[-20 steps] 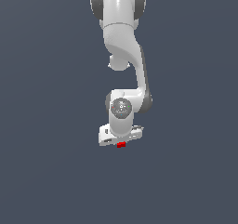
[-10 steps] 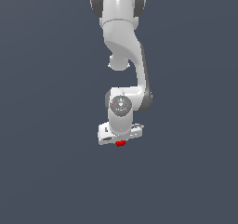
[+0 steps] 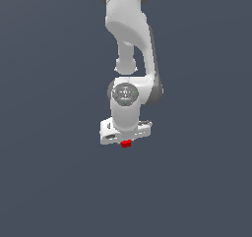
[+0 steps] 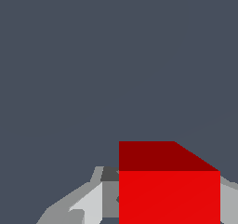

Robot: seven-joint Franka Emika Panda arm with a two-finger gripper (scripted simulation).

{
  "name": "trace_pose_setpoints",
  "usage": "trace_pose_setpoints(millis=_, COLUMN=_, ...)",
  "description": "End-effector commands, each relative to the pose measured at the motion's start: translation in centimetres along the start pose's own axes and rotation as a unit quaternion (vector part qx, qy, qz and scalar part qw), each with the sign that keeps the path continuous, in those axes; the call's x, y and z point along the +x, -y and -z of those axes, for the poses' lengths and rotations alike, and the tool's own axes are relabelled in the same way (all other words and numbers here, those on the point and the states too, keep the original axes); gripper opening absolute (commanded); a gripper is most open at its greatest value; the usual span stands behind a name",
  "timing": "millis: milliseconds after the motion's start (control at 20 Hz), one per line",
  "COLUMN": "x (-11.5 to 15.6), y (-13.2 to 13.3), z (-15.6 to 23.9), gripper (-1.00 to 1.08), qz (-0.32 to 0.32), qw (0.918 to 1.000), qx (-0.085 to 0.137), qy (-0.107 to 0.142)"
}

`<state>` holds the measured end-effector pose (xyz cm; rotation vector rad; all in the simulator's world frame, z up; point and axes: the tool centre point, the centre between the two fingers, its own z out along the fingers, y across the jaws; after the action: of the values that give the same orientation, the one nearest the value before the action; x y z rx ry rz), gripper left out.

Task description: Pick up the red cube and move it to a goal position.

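Tool of smooth white plastic hangs beneath the glossy, rounded arm, its flat pale fingers clamped against the sides of the red cube. That cube sits between the fingertips, just under the broad white hand. In the wrist view it is a sharp-edged solid, bright red on one face, darker on the next, against plain, matte slate-grey.
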<state>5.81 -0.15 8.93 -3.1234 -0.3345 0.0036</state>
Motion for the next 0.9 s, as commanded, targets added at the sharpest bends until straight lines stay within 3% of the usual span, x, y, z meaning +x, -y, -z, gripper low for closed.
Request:
trace_pose_setpoints(millis=0, x=-0.5, y=-0.2, z=2.5, gripper=-1.00, qz=0.000, qw=1.0000, qx=0.000, qy=-0.001)
trace_pose_setpoints(millis=850, x=-4.6, y=-1.7, z=22.6, gripper=-1.00, qz=0.000, qw=1.0000, qx=0.000, qy=-0.001)
